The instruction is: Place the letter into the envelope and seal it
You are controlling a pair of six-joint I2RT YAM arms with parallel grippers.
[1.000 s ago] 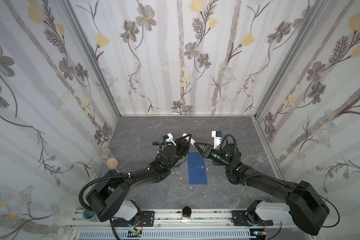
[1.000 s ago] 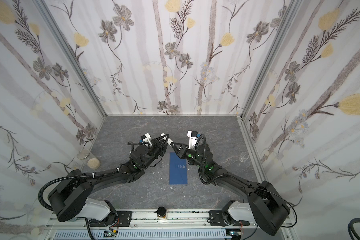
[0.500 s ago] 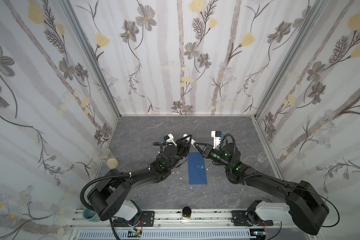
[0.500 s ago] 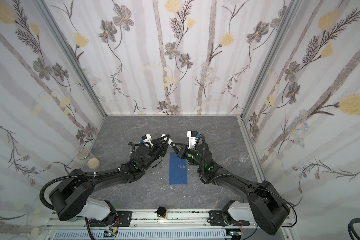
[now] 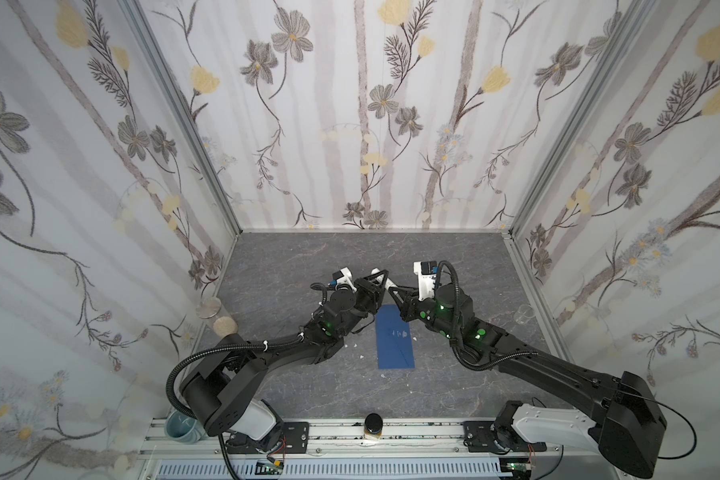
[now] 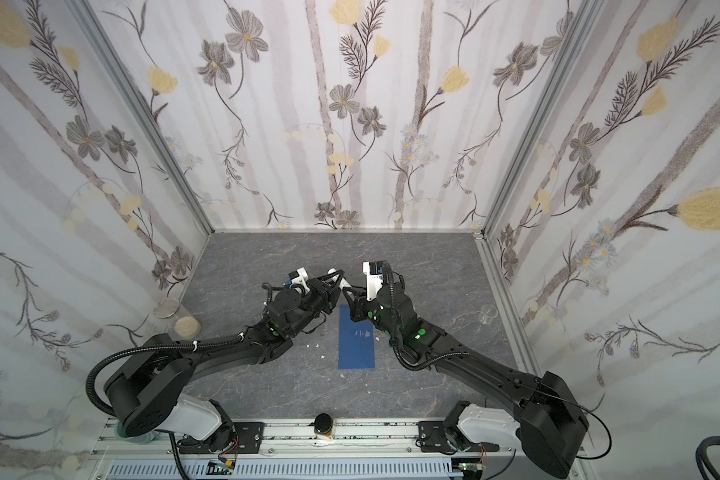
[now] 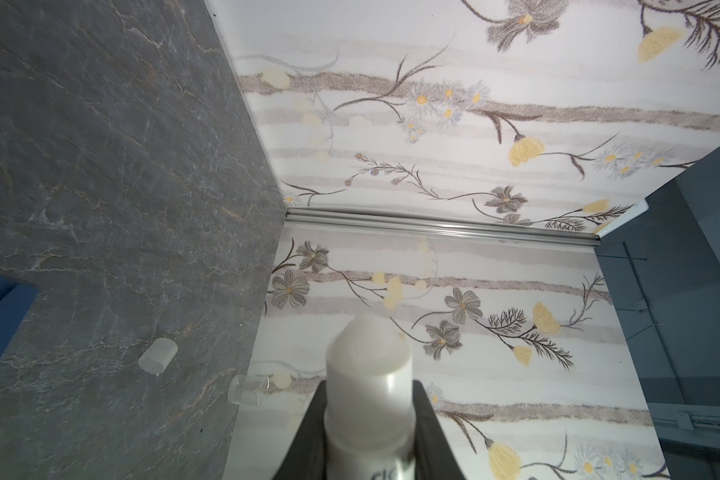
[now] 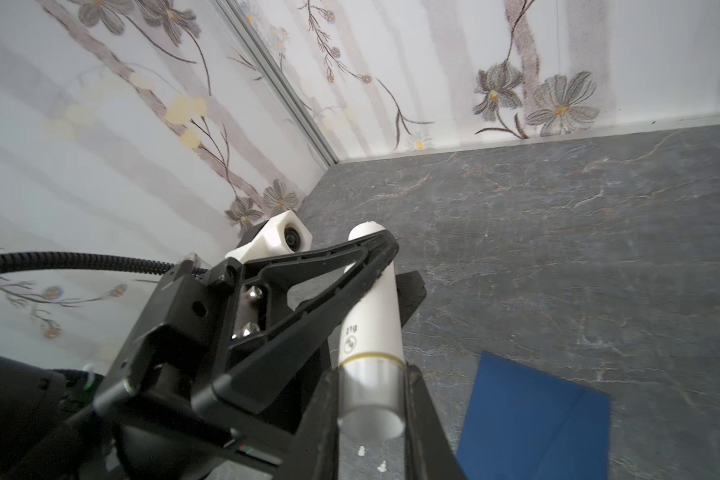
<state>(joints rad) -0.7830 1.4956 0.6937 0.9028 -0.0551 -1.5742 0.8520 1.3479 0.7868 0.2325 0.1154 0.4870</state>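
Closed down since a second ago: right claw (image 8: 370,374), wider then, now pinching the translucent base end of the glue stick (image 8: 373,316) from both sides. Otherwise hardly shifted against the earlier top views, with both arms in much the same poses, meeting over the middle of the counter (image 5: 308,257). Same spot and same lie as before for the envelope (image 5: 395,340).

Left claw (image 7: 370,388) narrow too, clamped on the white body of the same glue stick, with the bare rounded glue tip poking out past the fingers (image 7: 427,415). Held that way at both ends, off the counter, slanting between the two claws just beyond the far end of the envelope.

Envelope dark blue, flat on the counter at the middle, long side running near to far. Diagonal crease and small pale mark on its upper face. Apart from both claws. Visible in both top views, and at the edge of each wrist view.

Clear cap (image 5: 524,313) lying well off to the right, close to the right wall. Few white scraps (image 5: 360,356) on the counter just left of the envelope.
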